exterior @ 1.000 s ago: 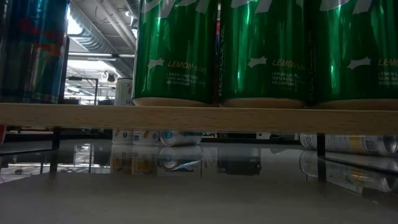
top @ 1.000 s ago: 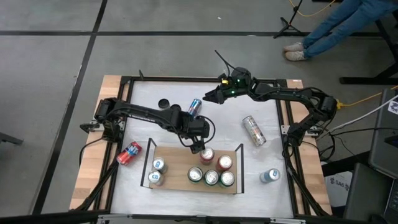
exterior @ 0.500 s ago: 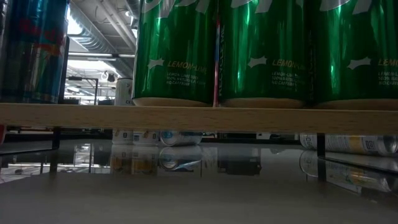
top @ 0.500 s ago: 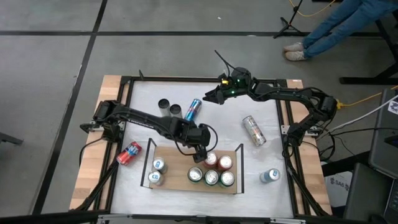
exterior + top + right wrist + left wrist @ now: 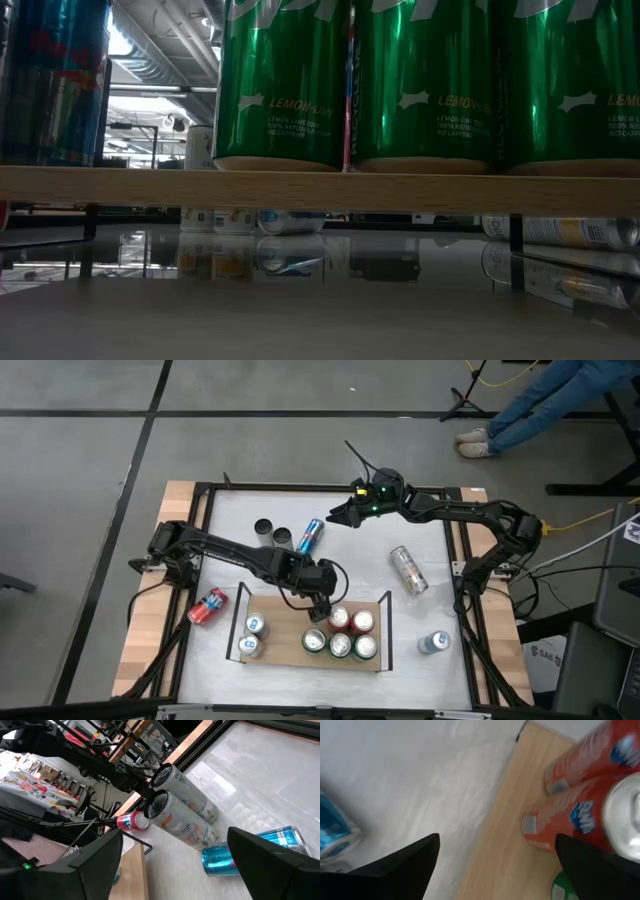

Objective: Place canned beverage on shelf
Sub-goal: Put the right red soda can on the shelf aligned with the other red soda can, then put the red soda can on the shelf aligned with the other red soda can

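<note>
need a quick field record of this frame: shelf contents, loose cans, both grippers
shelf: wooden board; two red cans and three green cans at one end, two pale cans at the other
loose cans: red can, silver can and blue can lying; three light cans upright
left gripper: open, over the shelf beside the red cans
right gripper: open, empty, near the blue can

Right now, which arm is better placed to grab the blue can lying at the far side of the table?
Probably the right. Its open tool sits just beside the blue can, with nothing held. The left tool is open over the shelf beside the red cans.
</note>
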Controlling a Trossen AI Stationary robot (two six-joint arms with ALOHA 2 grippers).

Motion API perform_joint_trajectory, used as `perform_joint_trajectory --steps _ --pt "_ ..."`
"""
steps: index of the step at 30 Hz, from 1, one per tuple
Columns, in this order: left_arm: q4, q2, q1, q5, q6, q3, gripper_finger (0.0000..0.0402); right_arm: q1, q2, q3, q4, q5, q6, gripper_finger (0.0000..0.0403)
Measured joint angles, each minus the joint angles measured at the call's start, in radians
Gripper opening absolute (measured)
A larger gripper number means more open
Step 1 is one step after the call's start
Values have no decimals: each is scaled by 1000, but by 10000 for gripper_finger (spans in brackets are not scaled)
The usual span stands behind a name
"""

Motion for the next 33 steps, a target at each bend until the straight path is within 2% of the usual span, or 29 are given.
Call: perform_joint_trajectory --steps 12,21,25,33 --pt "-187 -216 40 -11 -75 3 388 0 0 0 -1 0 0 347" --pt "-582 -360 80 -74 -169 -7 388 0 0 0 -1 1 0 347" --pt "-641 -442 92 -98 -210 -92 388 0 0 0 -1 3 -1 347" --pt "-619 -685 134 -79 -309 -389 388 0 0 0 -1 8 0 347"
